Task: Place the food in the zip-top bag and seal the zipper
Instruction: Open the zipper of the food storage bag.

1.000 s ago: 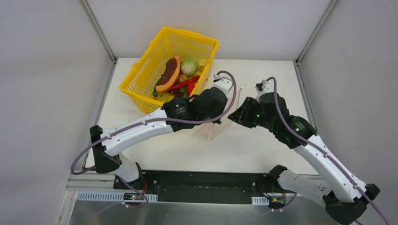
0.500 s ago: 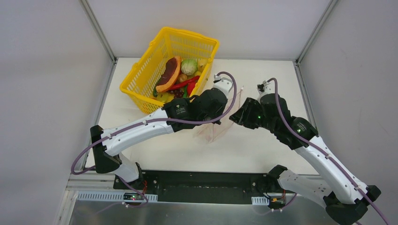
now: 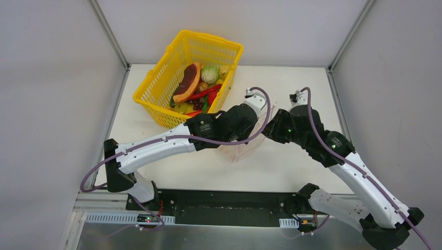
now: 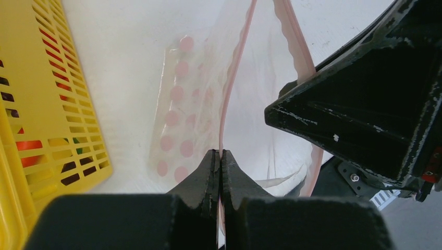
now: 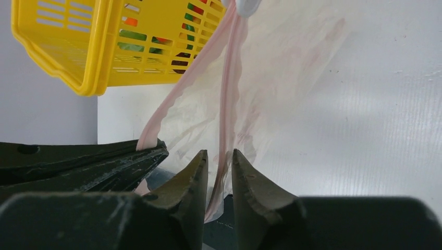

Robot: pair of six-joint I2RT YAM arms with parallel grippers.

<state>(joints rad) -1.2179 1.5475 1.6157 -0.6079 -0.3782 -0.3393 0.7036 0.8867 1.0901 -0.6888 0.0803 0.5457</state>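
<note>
The zip-top bag (image 3: 244, 149) hangs clear and pink-dotted between my two arms, its mouth spread apart. My left gripper (image 4: 219, 152) is shut on one lip of the zipper (image 4: 235, 73). My right gripper (image 5: 219, 153) stands open a little. The other pink zipper lip (image 5: 228, 94) runs down between its fingers, and a gap shows on both sides of it. In the top view the two grippers meet near the bag's upper edge (image 3: 265, 121). The food lies in the yellow basket: a melon slice (image 3: 188, 82), a cabbage (image 3: 210, 74) and red pieces (image 3: 204, 94). No food shows in the bag.
The yellow lattice basket (image 3: 156, 88) stands at the back left of the table, close to the left arm's wrist. It also shows at the left edge of the left wrist view, basket (image 4: 31, 104). Grey walls enclose the table on three sides.
Both grippers and the bag have shifted a little to the right and nearer. The right gripper's fingers widened, then narrowed around the zipper lip. The left gripper stayed shut.
</note>
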